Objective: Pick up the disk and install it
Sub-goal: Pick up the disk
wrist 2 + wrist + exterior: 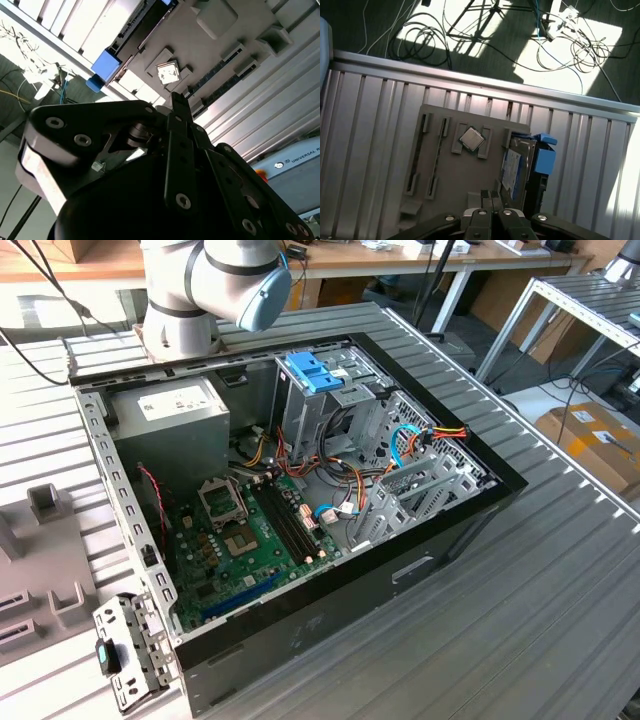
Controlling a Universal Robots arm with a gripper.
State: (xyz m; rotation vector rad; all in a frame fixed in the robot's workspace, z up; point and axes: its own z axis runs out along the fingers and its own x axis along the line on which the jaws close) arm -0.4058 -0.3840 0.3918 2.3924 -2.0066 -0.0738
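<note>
Sunlight fell in bright patches across a dark floor [350, 20] strewn with loose cables [420, 45], beside a ribbed metal table [560, 620], with a wooden bench [400, 260] and a cardboard box [600, 445] nearby.

The table [560, 570] is ribbed bare metal with a dull sheen. The computer case [330, 615] is matt black outside and plain grey sheet metal within; its motherboard [235, 555] is glossy green. The disk [525, 170] has smooth, bright blue plastic rails. The holder [455, 175] is matt grey plastic, and the processor chip [471, 139] has a shiny metal lid.
</note>
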